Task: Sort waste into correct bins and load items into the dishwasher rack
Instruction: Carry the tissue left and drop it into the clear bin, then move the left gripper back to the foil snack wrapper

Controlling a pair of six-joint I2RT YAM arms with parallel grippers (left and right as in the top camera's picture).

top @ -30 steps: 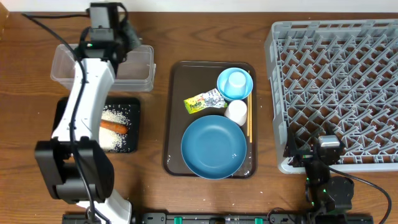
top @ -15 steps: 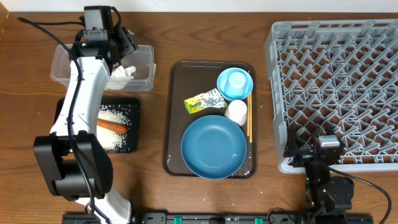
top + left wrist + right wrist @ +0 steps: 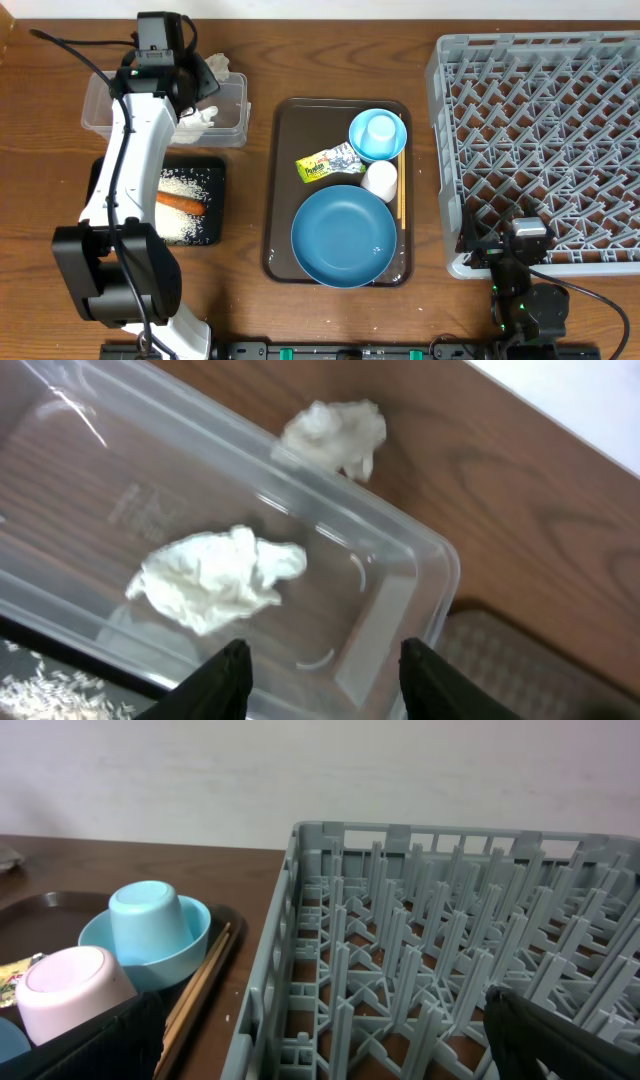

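Our left hand [image 3: 325,652] hangs open over the right end of the clear tub [image 3: 400,538], with nothing between its fingers. One crumpled tissue [image 3: 215,580] lies inside the tub, and another [image 3: 335,435] lies on the table [image 3: 520,510] just past its far rim. In the overhead frame, below the tub, the black tray [image 3: 212,170] holds the carrot [image 3: 182,203] and rice [image 3: 185,225]. The foil wrapper [image 3: 325,163] lies on the brown serving tray [image 3: 280,180] at centre. Our right hand [image 3: 320,1040] gapes empty by the grey rack [image 3: 540,140] at lower right.
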